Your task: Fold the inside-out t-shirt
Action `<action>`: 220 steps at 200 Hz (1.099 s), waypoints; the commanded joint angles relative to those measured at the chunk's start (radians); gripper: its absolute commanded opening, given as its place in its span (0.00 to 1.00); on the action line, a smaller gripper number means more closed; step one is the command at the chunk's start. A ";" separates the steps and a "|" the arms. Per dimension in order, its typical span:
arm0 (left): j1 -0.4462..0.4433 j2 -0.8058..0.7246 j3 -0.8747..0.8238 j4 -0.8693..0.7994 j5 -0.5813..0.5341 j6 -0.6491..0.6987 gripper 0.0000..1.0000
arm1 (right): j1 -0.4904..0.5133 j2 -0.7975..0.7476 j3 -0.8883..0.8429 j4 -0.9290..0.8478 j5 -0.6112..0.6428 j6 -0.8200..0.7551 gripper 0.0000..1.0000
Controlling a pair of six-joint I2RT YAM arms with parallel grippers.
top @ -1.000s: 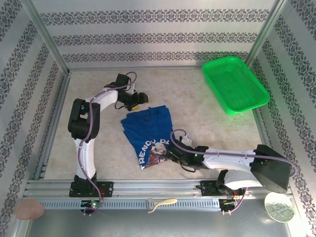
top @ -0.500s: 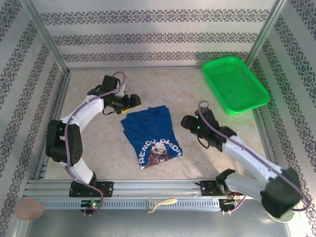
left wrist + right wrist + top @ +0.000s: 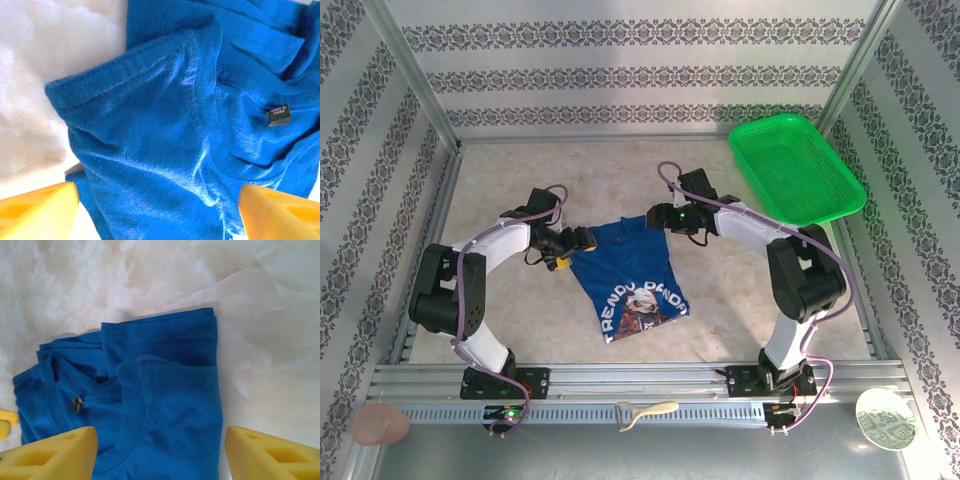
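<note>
Top external shows both arms swung in since a moment ago: left gripper [image 3: 571, 251] and right gripper [image 3: 657, 217] gape wide, empty, with t-shirt [image 3: 628, 268] corners between their jaws, ready for pinching.

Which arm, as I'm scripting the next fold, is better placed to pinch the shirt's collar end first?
Left, probably: the open left end effector hangs close over the royal-blue cotton t-shirt, cloth spanning the gap between its yellow fingers. The right end effector, also open, sees its corner from farther off.
</note>
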 commanded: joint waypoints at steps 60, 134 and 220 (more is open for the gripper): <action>0.026 0.077 0.055 0.099 -0.009 -0.015 0.81 | -0.029 0.168 0.109 0.047 -0.020 0.018 0.61; 0.053 0.190 0.130 0.176 0.049 0.077 0.13 | -0.065 0.027 -0.025 0.132 -0.029 0.068 0.00; 0.073 0.189 0.279 0.153 0.130 0.195 0.00 | -0.083 -0.150 -0.088 0.199 0.040 0.109 0.00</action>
